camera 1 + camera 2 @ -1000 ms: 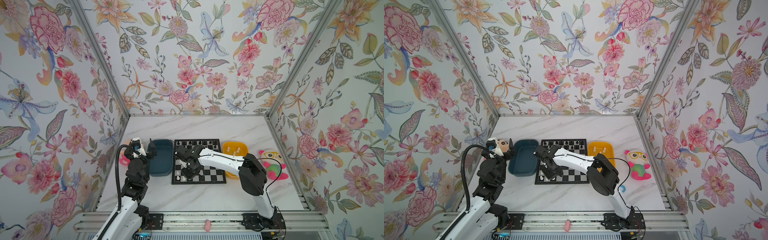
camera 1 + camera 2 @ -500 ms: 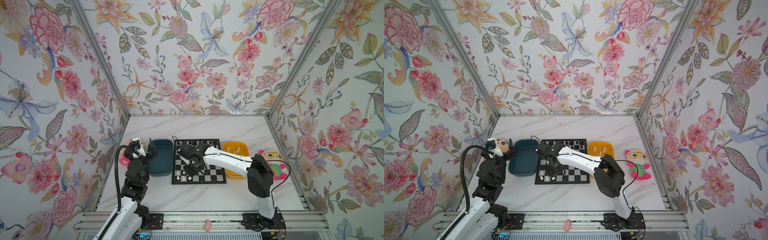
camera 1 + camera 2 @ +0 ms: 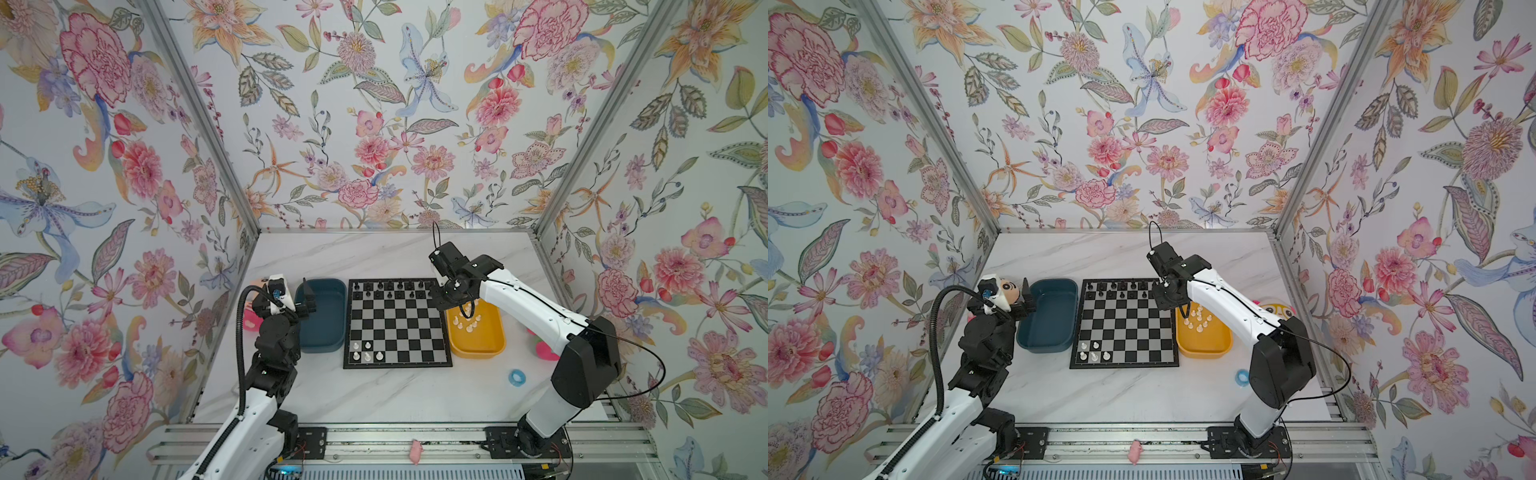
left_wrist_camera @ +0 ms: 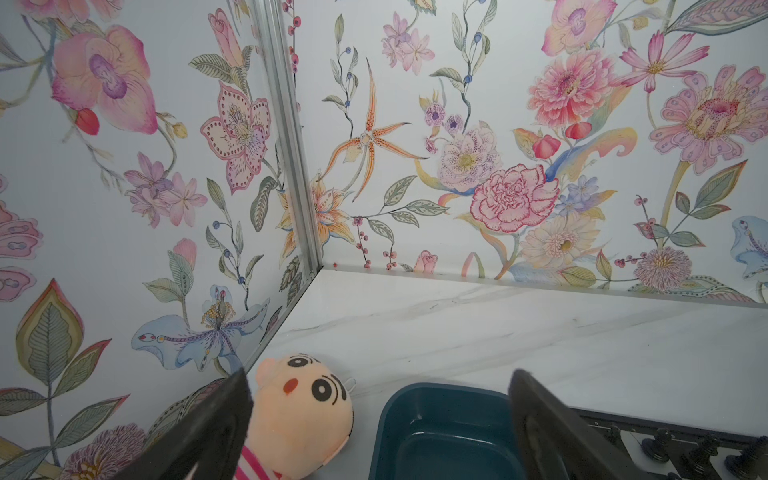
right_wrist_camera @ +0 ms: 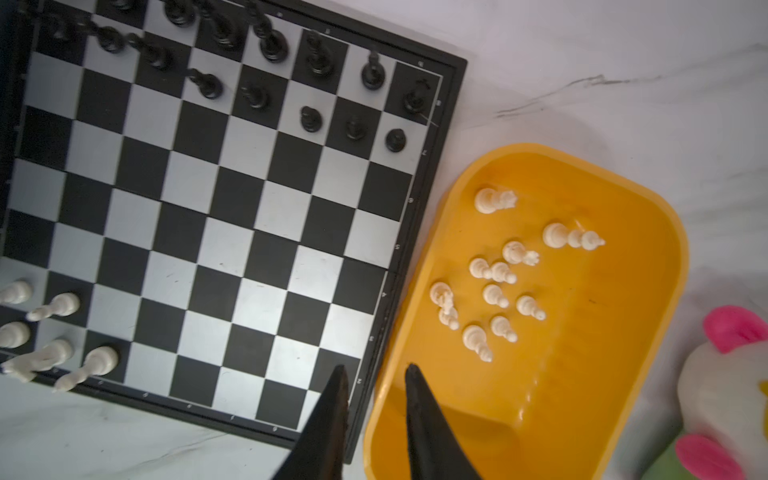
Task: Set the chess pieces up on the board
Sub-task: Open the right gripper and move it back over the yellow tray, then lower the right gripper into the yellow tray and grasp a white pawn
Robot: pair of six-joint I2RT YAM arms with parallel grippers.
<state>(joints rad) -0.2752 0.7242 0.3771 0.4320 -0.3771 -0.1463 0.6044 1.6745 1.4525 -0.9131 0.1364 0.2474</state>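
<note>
The right hand (image 5: 376,370) has swung from the board's (image 3: 397,328) near-left corner, where 5 white chess pieces (image 3: 367,351) stand, to the yellow tray (image 3: 484,343) holding the rest. Its fingers are slightly spread and empty, so another fetch begins. The left hand (image 4: 380,376) is held level, wide open, by the teal tray's left edge. Nothing blocks.
</note>
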